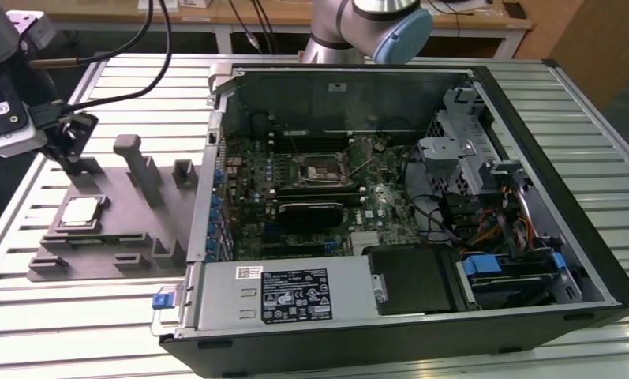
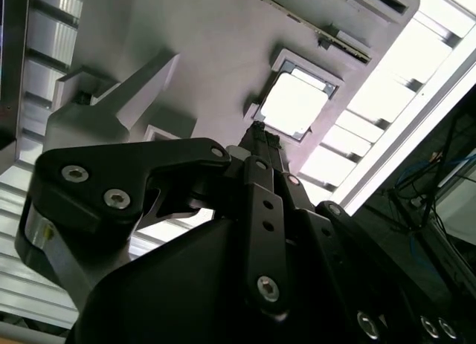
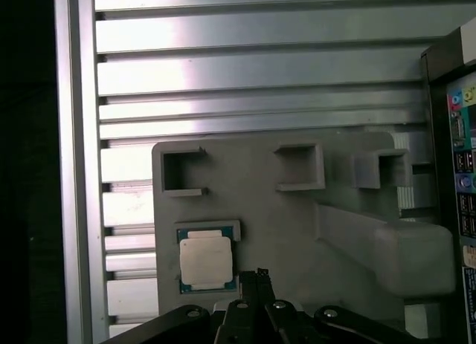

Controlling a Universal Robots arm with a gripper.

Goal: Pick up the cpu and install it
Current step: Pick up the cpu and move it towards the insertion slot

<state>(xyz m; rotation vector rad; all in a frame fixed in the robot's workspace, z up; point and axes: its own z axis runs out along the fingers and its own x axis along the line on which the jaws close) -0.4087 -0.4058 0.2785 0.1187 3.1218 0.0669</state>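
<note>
Gripper (image 1: 74, 146) hangs over the grey fixture (image 1: 135, 237) on the slatted table (image 1: 83, 316), at the exterior view's left. In both wrist views its fingers (image 3: 256, 278) look drawn together into one narrow black tip, with nothing between them. The cpu (image 1: 80, 212) lies flat in a square recess of the fixture, silver top up, and the gripper is not touching it. In the first wrist view the tip stands just beside one corner of the cpu (image 3: 206, 261). In the second wrist view it points toward the cpu's (image 2: 295, 105) bright face. An open computer case (image 1: 598, 260) lies on its side beside the fixture, toward the exterior view's right. Its motherboard (image 1: 293, 189) is exposed, with the black socket (image 1: 320, 170) near the middle.
</note>
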